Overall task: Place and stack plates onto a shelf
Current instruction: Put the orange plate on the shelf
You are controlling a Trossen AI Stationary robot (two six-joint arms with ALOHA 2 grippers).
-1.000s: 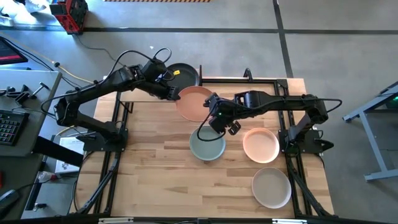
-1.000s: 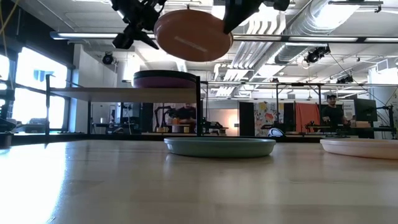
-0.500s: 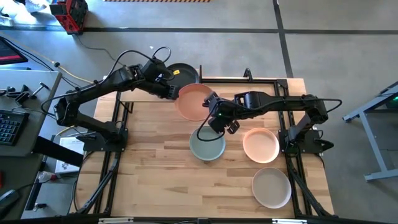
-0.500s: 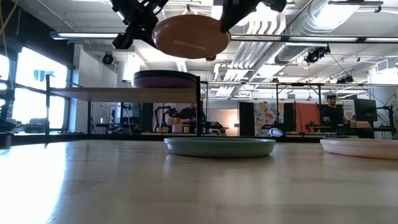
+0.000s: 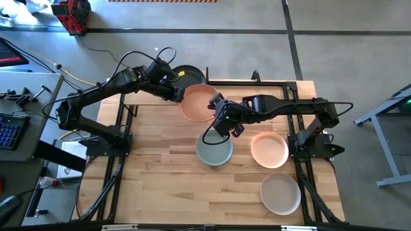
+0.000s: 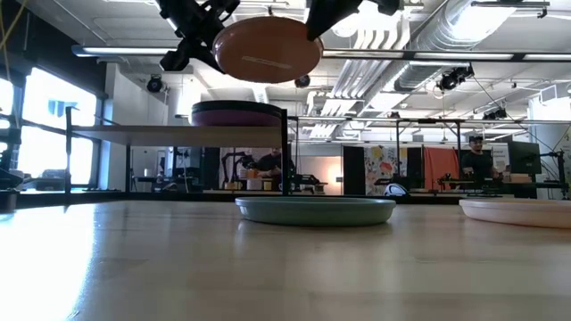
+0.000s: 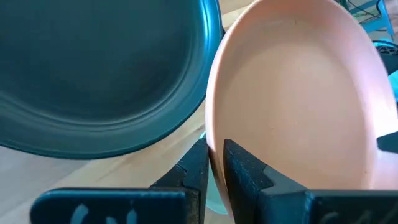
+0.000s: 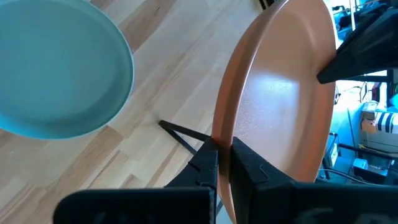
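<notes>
A peach plate point(image 5: 198, 102) hangs in the air between both arms, above the table's far middle; the low view shows its underside point(image 6: 268, 49). My left gripper point(image 5: 180, 96) is shut on its left rim and my right gripper point(image 5: 218, 110) on its right rim. The shelf point(image 6: 178, 133) stands at the far left, its light-wood panel on black posts. On it lies a purple plate point(image 6: 237, 114) with a black plate point(image 5: 188, 76) on top. A sage green plate point(image 5: 214, 151), a second peach plate point(image 5: 269, 149) and a beige plate point(image 5: 280, 192) rest flat on the table. My left gripper point(image 7: 216, 149) pinches the peach plate's rim point(image 7: 213, 127) on its shelf-side edge, one finger on the inner face and one underneath. The fingers come steeply down from the table's left. The plate is lifted clear and nearly level. My right gripper point(image 8: 224, 149) pinches the opposite rim point(image 8: 222, 127) of the same plate between its two fingers, coming from the table's right. The plate is clear of the table, high above the sage green plate point(image 8: 56, 74).
The slatted tabletop point(image 5: 154, 179) is bare on its left and near parts. Black frame rails point(image 5: 282, 82) run along the table's far and side edges. A person point(image 6: 477, 156) and workshop gear stand far behind the table.
Both grippers have carried the peach plate a little up and toward the table's far left, nearer the shelf, and the plate has tipped closer to level. Both holds on its rim have stayed shut.
</notes>
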